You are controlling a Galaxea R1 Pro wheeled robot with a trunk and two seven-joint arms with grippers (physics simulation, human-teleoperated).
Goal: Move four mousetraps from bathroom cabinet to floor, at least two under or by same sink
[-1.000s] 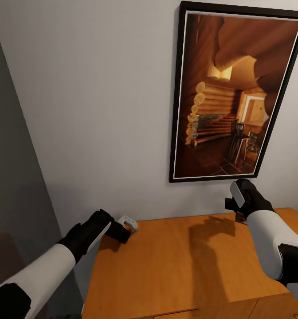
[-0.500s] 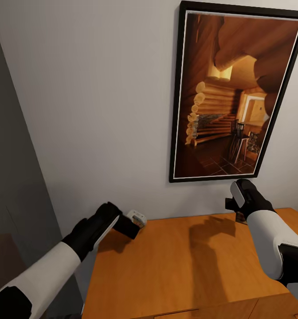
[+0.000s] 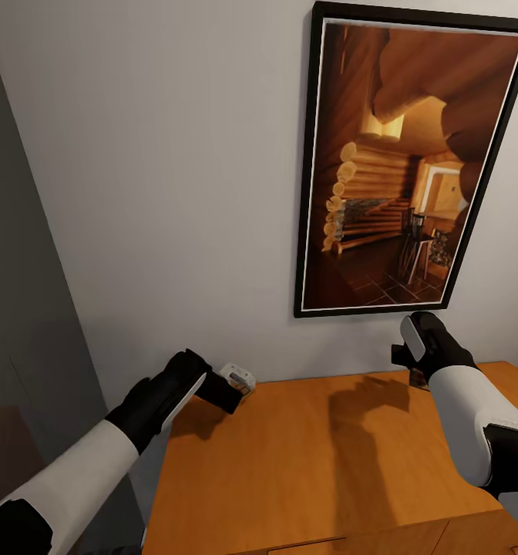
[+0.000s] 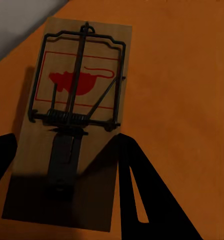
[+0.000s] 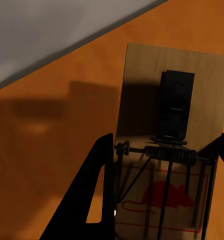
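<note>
Two mousetraps on the cabinet [image 3: 305, 455] top, both near the back edge by the wall [image 3: 174, 193]. Left mousetrap [image 4: 74, 120] lies flat, red mouse print up, between the spread fingers of the left gripper [image 3: 240, 383]; contact looks absent, hard to confirm. Right mousetrap [image 5: 174, 150] sits between the right gripper [image 3: 415, 375] fingers, which flank its sides; whether they're pinching it, can't tell. Framed log-cabin picture [image 3: 405, 162] hangs above.
</note>
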